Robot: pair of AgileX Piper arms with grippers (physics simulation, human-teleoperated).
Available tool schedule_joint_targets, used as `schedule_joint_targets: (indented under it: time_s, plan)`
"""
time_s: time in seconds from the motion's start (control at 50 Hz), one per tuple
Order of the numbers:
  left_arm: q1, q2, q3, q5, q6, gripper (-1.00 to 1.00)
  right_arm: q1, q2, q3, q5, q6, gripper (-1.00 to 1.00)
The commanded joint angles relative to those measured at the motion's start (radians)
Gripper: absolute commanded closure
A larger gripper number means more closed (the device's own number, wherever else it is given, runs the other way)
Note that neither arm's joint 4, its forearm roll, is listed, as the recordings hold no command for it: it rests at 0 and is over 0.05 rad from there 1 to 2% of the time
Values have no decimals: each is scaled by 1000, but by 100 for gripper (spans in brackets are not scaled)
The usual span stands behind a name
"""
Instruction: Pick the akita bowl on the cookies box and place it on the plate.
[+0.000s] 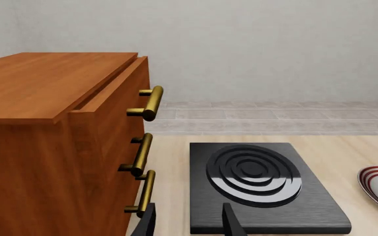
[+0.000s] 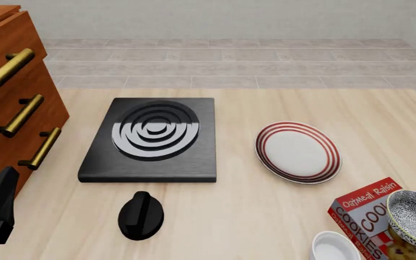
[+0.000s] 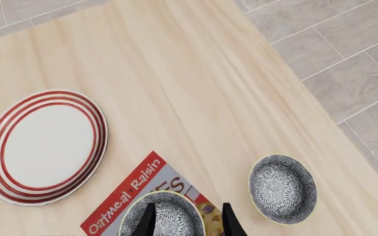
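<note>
The akita bowl (image 3: 163, 216) (image 2: 414, 216), speckled black and white, rests on the red cookies box (image 3: 126, 199) (image 2: 363, 208) at the table's near right corner. My right gripper (image 3: 187, 223) hovers open over the bowl, one finger above its inside and the other outside its rim; nothing is held. The plate (image 2: 297, 151) (image 3: 43, 146), white with red rings, lies empty on the table just beyond the box. My left gripper (image 1: 189, 225) stands open at the near left, facing the wooden cabinet and the stove, with nothing between its fingers.
A second speckled bowl (image 3: 282, 188) sits on the table beside the box, near the right edge. A plain white bowl (image 2: 336, 246) is in front of the box. A black stove plate (image 2: 152, 138), a black knob (image 2: 141, 215) and a wooden drawer cabinet (image 2: 9, 103) fill the left.
</note>
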Motion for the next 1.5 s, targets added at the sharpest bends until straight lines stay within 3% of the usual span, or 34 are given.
schedule_joint_targets:
  time_s: [0.02, 0.68, 1.32, 1.34, 1.4, 1.5]
  plan:
    - [0, 0, 0, 0, 0, -100, -6, 41, 61, -63, 4, -100]
    - [0, 0, 0, 0, 0, -100, 4, 151, 196, -236, 20, -100]
    - [0, 0, 0, 0, 0, -100, 17, 240, 240, -351, 33, -100]
    - [0, 0, 0, 0, 0, -100, 22, 227, 240, -342, 44, 100]
    - [0, 0, 0, 0, 0, -100, 56, 121, 226, -248, 35, 100]
    - [0, 0, 0, 0, 0, -100, 40, 106, 204, -224, 28, 100]
